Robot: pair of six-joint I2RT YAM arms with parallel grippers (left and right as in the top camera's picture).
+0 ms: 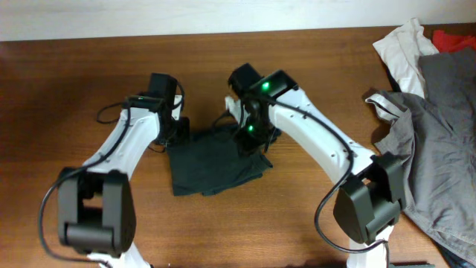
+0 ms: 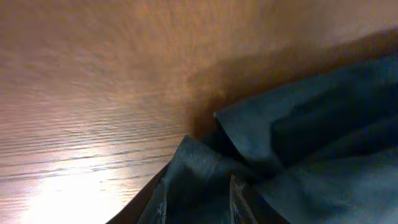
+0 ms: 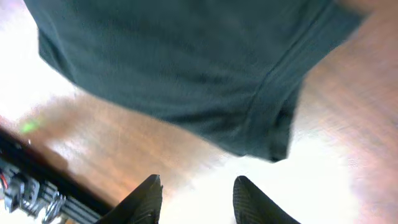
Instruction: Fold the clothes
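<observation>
On the table (image 1: 74, 74), centre: T-shirt (image 1: 216, 160), dark, folded into a rough square. I judge it light, limp cotton, unlikely to slip. It is best taken by pinching a doubled edge or corner, both sides together.

Left gripper (image 2: 199, 200), at the shirt's far-left corner: fingers parted over cloth, nothing pinched that I can see.

Right gripper (image 3: 196, 194), above the hemmed edge: released, empty.

Lettering hidden; wrist views blurred; layer count unclear.

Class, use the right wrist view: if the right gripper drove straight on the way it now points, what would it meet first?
The right gripper would probably meet the black T-shirt first, near its hemmed edge, though depth is unclear.
</observation>
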